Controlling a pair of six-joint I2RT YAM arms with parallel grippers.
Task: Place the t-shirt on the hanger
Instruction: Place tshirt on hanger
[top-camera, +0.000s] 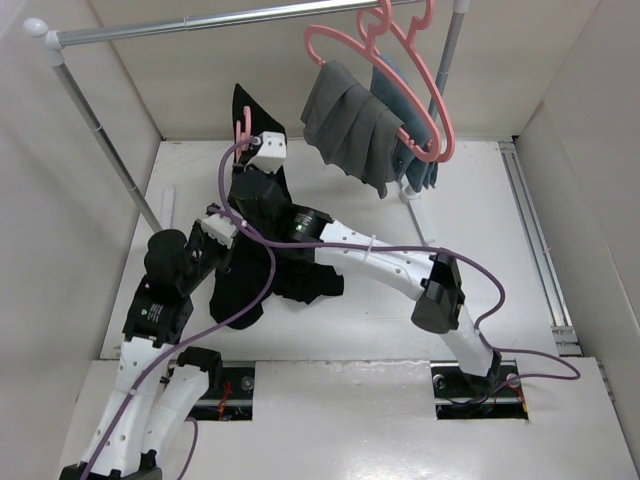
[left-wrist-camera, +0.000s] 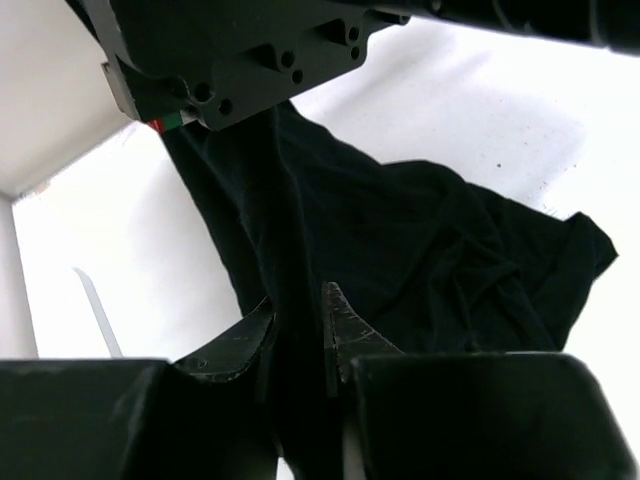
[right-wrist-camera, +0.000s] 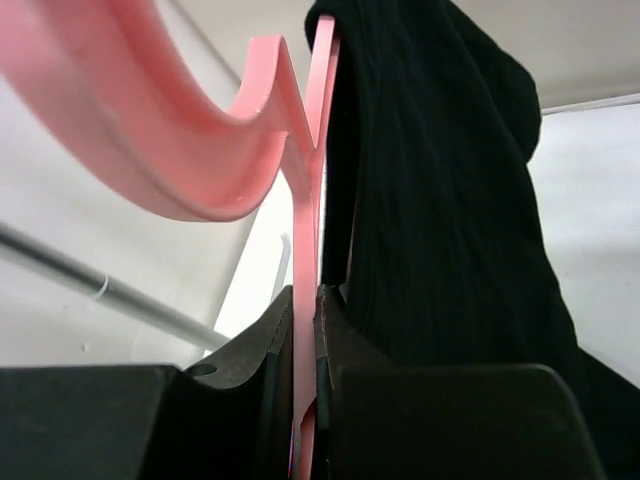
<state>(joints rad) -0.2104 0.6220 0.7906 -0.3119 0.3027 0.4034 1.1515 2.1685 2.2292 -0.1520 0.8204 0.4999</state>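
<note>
At centre, right claw (right-wrist-camera: 305, 300) clamps hanger (right-wrist-camera: 200, 170); left claw (left-wrist-camera: 298, 312) pinches t-shirt (left-wrist-camera: 420, 250).

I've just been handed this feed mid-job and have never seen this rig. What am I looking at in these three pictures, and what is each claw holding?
Two robot arms are bolted to a white table. The wide picture looks down from above and behind them. The other two come from a camera on each wrist, with that arm's own fingers at the bottom of the view. The right gripper is clamped on a pink hanger, just below its hook. A black t-shirt hangs against it, and the rest trails down to the table. The left gripper pinches a fold of that shirt. At the back, a rail carries two more pink hangers with a grey garment and a blue garment.
</note>
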